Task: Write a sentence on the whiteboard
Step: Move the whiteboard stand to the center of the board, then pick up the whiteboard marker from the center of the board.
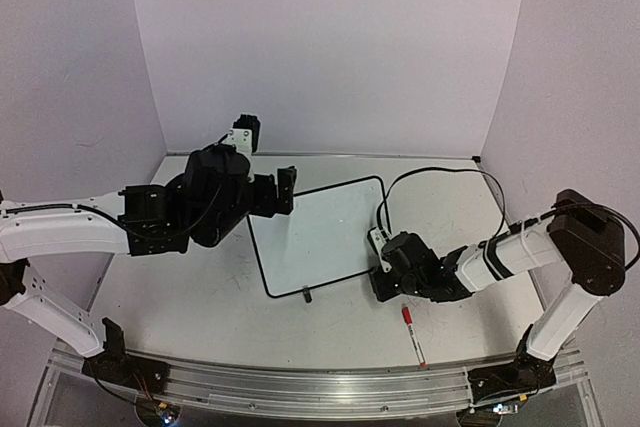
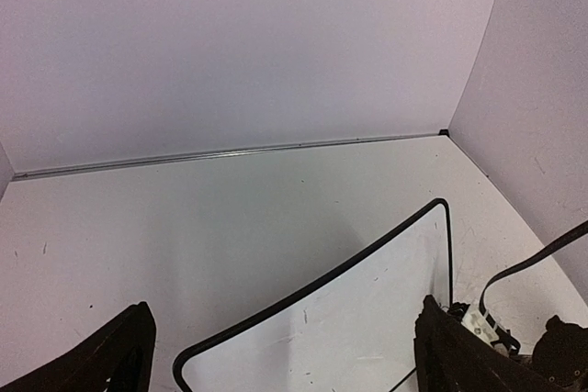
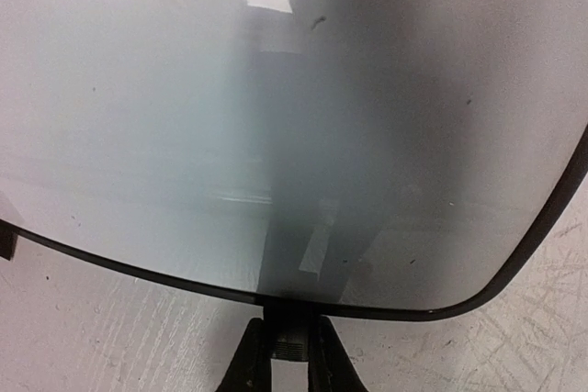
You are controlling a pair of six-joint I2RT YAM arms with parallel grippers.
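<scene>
Whiteboard, small, white, thin black frame (image 1: 318, 237), lies blank mid-bench (image 1: 200, 297). My right end effector (image 3: 289, 355) is clenched on its edge; my left end effector (image 1: 283, 192) hangs released above it. Steadying step, I judge; writing next needs the red marker pen (image 1: 413, 335) picked up.

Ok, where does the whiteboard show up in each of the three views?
Top external: the whiteboard lies flat at the centre of the picture.
Left wrist: the whiteboard sits lower right, cut off by the bottom edge.
Right wrist: the whiteboard fills most of the picture.
Shared landmark: its thin black frame, visible in all three.
</scene>
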